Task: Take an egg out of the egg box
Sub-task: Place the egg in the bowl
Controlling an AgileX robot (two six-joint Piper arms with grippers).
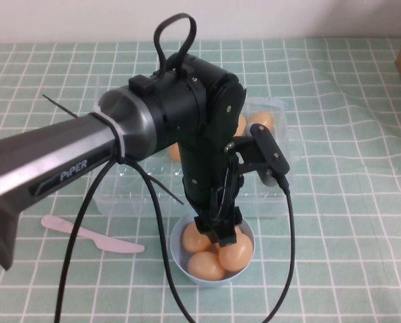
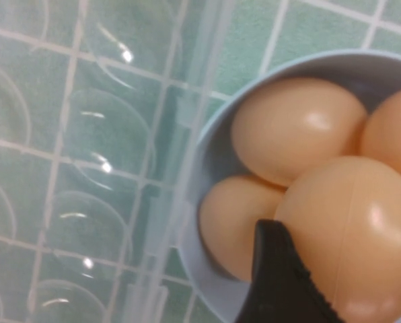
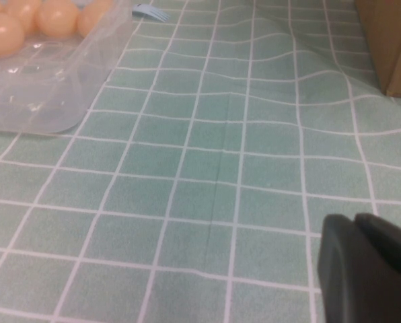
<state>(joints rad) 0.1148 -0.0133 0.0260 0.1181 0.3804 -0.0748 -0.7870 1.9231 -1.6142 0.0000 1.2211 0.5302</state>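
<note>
Fingers (image 1: pixel 217 232) of the left gripper (image 1: pixel 221 237) point down into the small light-blue round bowl (image 1: pixel 180 264), pinching a smooth orange-tan egg (image 1: pixel 235 252) on the bowl's right side; jaws stand fairly wide around it. In the left wrist view one black finger (image 2: pixel 281 282) presses on that egg (image 2: pixel 355 235), which sits on top of the others. Approx. three more eggs lie in the bowl w/ it, incl. one at the left (image 1: pixel 195 237) and one at the near edge (image 1: pixel 206 266).

Bowl sits on the desk (image 1: pixel 348 222) just in front of the large clear plastic rectangular egg box (image 1: pixel 120 195), touching or nearly touching its near wall. Box cells nearest the bowl are bare dimples; a few orange-tan eggs (image 1: pixel 261 121) show at the box's far right corner, others hidden behind the arm.

Pale pink flat plastic knife (image 1: pixel 86 233) lies on the desk left of the bowl, well apart. Desk cover is a green cloth w/ white grid lines.

Right gripper (image 3: pixel 369 269) hangs low over bare cloth, right of the box; its fingers look pressed together, holding nothing. Brown cardboard box (image 3: pixel 389 40) at the far right edge.
</note>
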